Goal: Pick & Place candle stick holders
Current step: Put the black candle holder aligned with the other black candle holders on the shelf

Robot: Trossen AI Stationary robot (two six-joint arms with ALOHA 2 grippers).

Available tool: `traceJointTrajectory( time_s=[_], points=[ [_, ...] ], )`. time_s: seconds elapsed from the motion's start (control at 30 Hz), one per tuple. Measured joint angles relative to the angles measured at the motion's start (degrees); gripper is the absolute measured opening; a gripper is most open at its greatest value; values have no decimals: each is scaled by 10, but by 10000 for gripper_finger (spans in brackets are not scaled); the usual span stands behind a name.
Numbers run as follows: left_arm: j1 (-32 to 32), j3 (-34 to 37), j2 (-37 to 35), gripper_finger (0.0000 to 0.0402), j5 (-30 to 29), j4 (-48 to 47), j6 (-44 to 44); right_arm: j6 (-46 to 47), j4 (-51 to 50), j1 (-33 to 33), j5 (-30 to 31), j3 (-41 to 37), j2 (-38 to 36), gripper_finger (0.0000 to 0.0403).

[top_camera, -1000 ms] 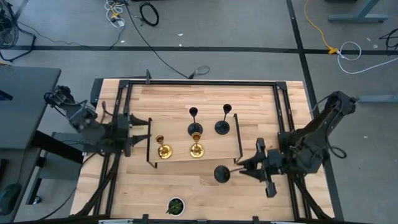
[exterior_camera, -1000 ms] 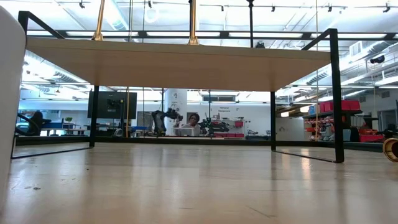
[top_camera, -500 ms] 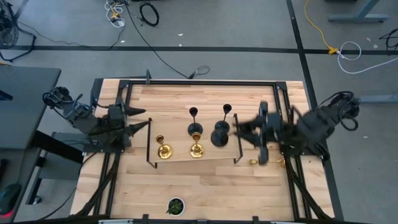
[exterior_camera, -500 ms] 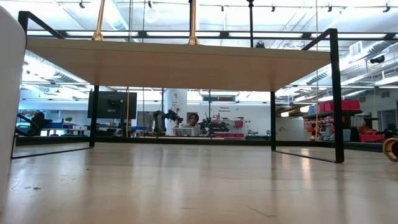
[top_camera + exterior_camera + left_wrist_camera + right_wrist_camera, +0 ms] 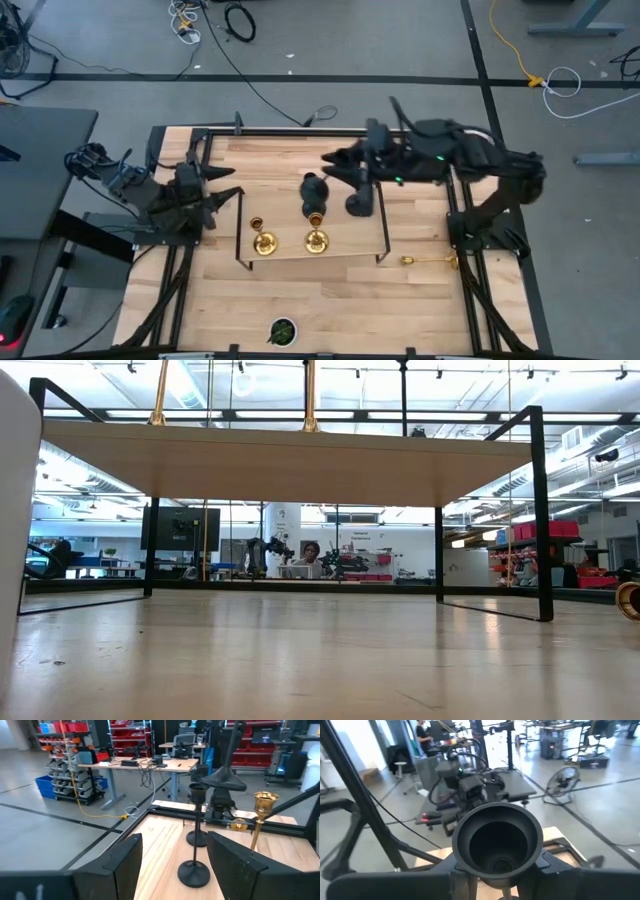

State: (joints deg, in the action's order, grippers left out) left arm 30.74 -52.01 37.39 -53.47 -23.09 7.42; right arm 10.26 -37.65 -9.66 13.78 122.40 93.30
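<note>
Holder [image 5: 495, 839], black, is clamped in the right gripper's [image 5: 335, 163] fingers, carried above the shelf [image 5: 352, 245] toward its 12 o'clock edge, presumably for placing beside the others. Left gripper [image 5: 225, 190] waits at 9 o'clock, fingers spread, empty.

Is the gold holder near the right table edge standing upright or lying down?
Lying down: the gold holder shows its stem sideways along the table.
</note>
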Motion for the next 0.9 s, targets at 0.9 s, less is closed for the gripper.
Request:
traceJointTrajectory(
  time_s=[0.9],
  points=[
    [-85, 0, 1, 222, 110, 36, -27, 28, 45, 93, -180, 120, 135, 84]
  ],
)
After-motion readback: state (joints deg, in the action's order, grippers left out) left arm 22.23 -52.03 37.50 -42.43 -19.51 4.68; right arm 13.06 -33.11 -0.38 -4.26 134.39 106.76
